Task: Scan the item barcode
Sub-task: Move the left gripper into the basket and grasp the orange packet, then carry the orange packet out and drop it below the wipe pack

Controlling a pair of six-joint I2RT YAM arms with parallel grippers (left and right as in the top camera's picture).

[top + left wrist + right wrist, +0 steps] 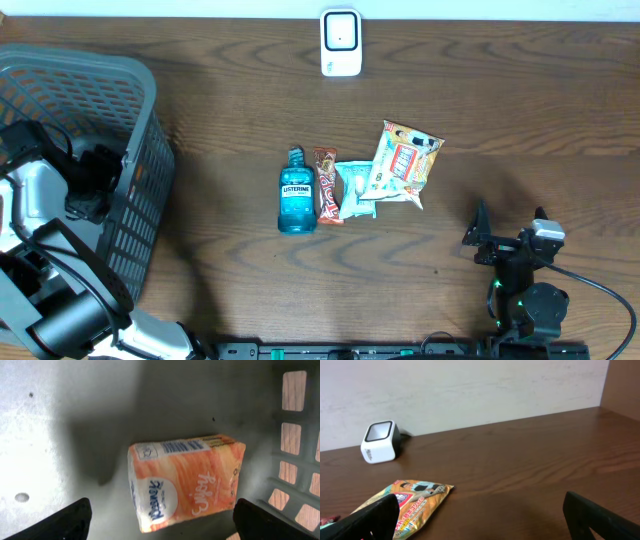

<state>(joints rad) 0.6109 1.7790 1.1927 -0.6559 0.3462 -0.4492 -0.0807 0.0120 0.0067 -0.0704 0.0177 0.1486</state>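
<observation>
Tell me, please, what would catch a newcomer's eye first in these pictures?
Probably the orange Kleenex tissue pack lying on the floor of the grey basket at the table's left, with the left gripper open above it. Next, the row of items at the table's centre: a blue Listerine bottle, a snack bar, a pale packet and an orange snack bag. The white scanner stands at the far edge.

Left arm [40, 215]: showing white, rounded shell segments with black joints and a black cylindrical link near the bottom edge; black cable looping across it. Left gripper [160, 520]: showing two matte black fingers [60, 521] with blunt tips. Right arm [528, 290]: displaying an all-black body, a small grey-white block on top, green lights glowing, black cable trailing right. Right gripper [485, 515]: presenting black fingers [600, 519].
</observation>
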